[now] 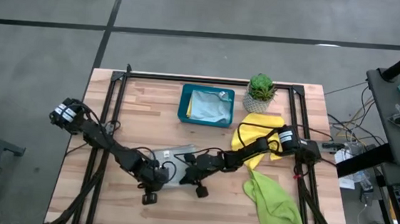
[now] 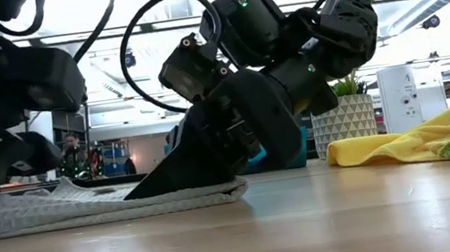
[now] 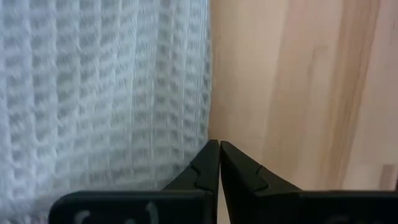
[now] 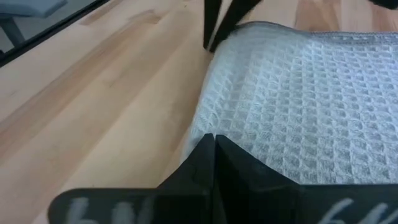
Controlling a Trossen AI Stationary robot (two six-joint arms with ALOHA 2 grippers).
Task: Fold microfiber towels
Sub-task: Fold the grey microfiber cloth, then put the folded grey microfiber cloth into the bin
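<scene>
Both sets of jaws pressed together — left gripper [image 3: 219, 163] and right gripper [image 4: 213, 155] tips down at the pale grey towel [image 1: 173, 158], lying flat near the table's [image 1: 143, 107] front edge, mid-width.

Even overhead light; low view backlit, arms silhouetted; wrist views slightly soft.

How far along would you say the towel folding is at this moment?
Done: a light blue towel lies in the teal tray. In hand: the left hand and right hand, both shut, work the grey towel. Left: the yellow towel and lime green towel, both crumpled.
</scene>
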